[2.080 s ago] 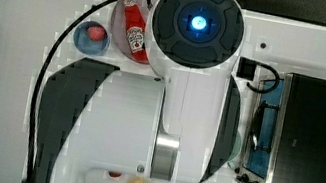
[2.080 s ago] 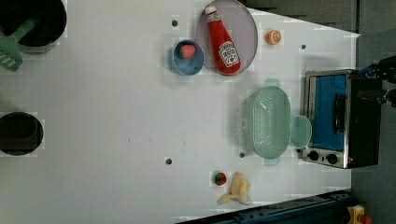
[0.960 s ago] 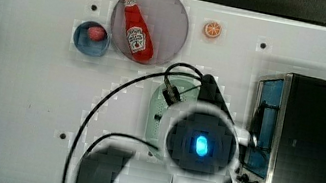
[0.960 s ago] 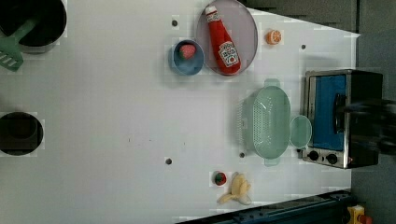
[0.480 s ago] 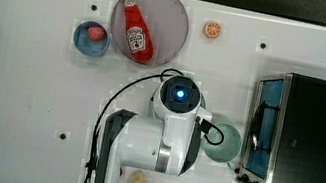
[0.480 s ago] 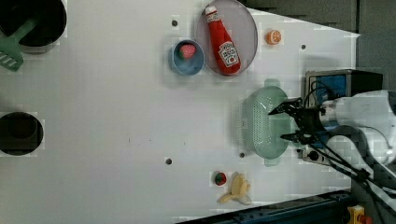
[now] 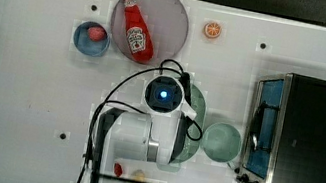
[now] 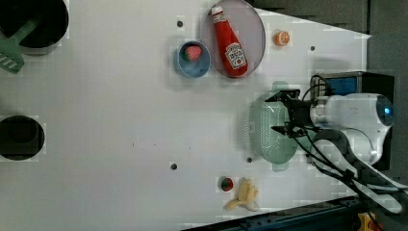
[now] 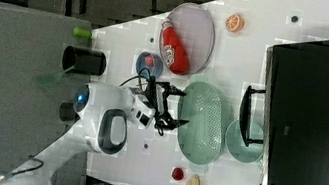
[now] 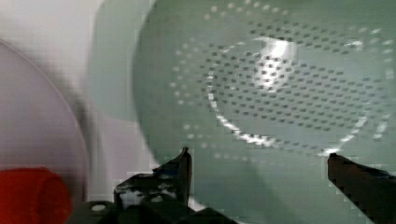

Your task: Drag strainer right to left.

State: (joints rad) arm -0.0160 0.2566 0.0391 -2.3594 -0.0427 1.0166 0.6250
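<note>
Strainer lies lengthwise top-to-bottom, left view.

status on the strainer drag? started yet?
Done: the gripper is above the strainer, fingers spread wide in the wrist view. In hand: lining up; no contact visible. Left: the whole drag. The strainer sits beside the round green bowl near the toaster oven.

Strainer pale green, dotted floor; ketchup bottle red; small bowl blue.
</note>
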